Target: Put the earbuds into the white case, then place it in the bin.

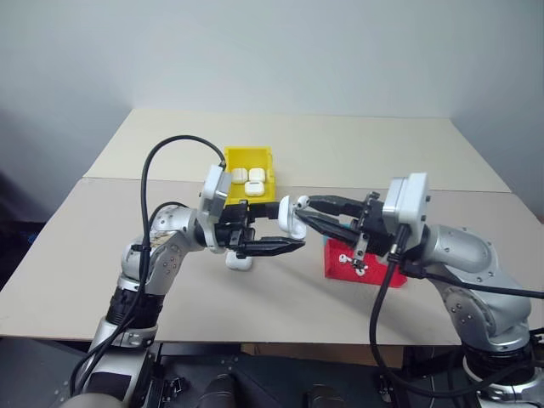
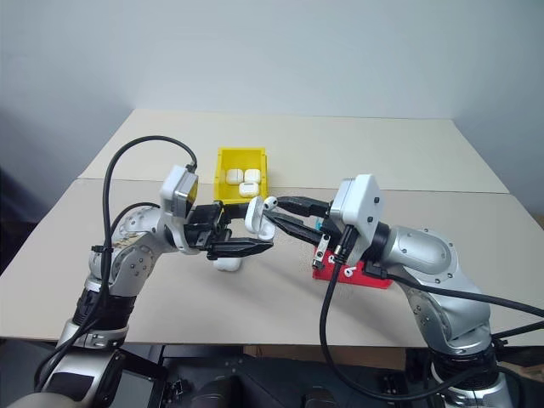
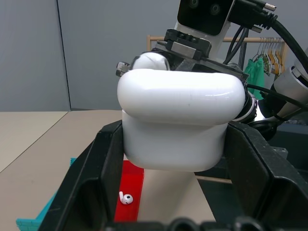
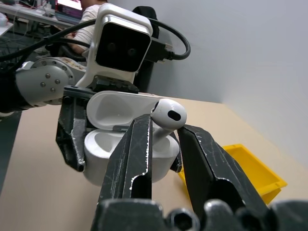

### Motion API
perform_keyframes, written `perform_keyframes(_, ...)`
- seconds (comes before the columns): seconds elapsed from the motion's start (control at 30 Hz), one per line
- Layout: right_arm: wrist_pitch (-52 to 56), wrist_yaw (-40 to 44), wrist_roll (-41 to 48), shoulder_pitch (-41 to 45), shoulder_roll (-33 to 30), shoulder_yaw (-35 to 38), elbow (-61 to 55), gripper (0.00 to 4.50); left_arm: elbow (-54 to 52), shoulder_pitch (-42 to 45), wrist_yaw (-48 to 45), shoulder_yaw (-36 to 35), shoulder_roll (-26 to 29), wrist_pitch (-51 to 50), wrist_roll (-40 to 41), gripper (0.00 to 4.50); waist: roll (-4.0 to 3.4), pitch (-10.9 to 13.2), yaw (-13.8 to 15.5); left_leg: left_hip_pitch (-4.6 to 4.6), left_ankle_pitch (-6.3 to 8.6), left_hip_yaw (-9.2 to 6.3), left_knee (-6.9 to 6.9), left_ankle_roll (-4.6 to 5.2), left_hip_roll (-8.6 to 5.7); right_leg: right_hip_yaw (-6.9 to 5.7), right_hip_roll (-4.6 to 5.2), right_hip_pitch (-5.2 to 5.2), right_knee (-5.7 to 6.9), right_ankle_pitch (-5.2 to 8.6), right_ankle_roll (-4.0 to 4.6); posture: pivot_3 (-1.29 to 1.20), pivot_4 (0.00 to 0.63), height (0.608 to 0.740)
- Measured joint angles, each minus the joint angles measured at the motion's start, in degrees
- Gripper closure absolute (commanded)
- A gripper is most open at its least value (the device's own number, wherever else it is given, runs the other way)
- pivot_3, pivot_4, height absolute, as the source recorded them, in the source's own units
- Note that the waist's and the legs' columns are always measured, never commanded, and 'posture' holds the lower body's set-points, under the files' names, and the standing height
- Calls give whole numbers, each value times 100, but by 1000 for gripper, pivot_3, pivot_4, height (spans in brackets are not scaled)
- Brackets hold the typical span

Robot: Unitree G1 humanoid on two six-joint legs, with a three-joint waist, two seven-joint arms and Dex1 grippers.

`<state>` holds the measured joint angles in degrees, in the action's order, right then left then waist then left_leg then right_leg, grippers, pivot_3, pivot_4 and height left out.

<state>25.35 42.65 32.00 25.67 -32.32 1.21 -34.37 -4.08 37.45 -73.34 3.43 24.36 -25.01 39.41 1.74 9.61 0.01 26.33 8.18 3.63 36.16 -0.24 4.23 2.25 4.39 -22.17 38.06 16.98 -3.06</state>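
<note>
- Plain pale grey wall point(image 1: 272, 51) across the whole upper part of the head views, evenly lit.
- Beige counter point(image 1: 357, 144) filling the middle of the frame, made of two slabs with a seam running left to right at mid-height.
- Dark floor point(image 1: 17, 204) at the far left edge, beyond the counter's side.
- In the left wrist view, grey wall panels point(image 3: 62, 48) at upper left with a vertical joint.
- At upper right of that view, wooden clothes rail point(image 3: 274, 41) with hangers and a green garment point(image 3: 254, 72).
- In the right wrist view, upper left: seated person point(image 4: 89, 19) at a desk with a lit screen point(image 4: 70, 5), black chair point(image 4: 144, 14) nearby.
</note>
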Motion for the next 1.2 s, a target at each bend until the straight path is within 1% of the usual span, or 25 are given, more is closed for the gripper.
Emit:
perform_keyframes(0.23, 0, -310, -146, 89, 164, -40, 18, 3262, -28, 1, 32, -2, 14, -370, 146, 1693, 0, 0, -1, 0, 0, 0, 0, 0, 0, 0, 0, 0, 0, 0, 0, 0, 150, 740)
perform_keyframes(0.37, -41, -350, -216, 95, 179, -41, 18, 3262, -42, 4, 52, -9, 19, -527, 232, 1693, 0, 0, -1, 0, 0, 0, 0, 0, 0, -1, 0, 0, 0, 0, 0, 0, 150, 740)
perform_keyframes(0.93, -669, -126, -652, 3, 74, -43, 40, 3262, -42, 216, 76, -211, 83, -778, 359, 1693, 0, 0, 0, 0, 0, 0, 0, 0, 0, -1, 0, 0, 0, 0, 0, 0, 150, 740)
perform_keyframes(1.2, -828, 21, -646, 3, 65, -41, 130, 3262, -44, 216, 103, -225, 85, -778, 352, 1693, 0, 0, 0, 0, 0, 0, 0, 0, 0, -1, 0, 0, -1, 0, 0, 0, 150, 740)
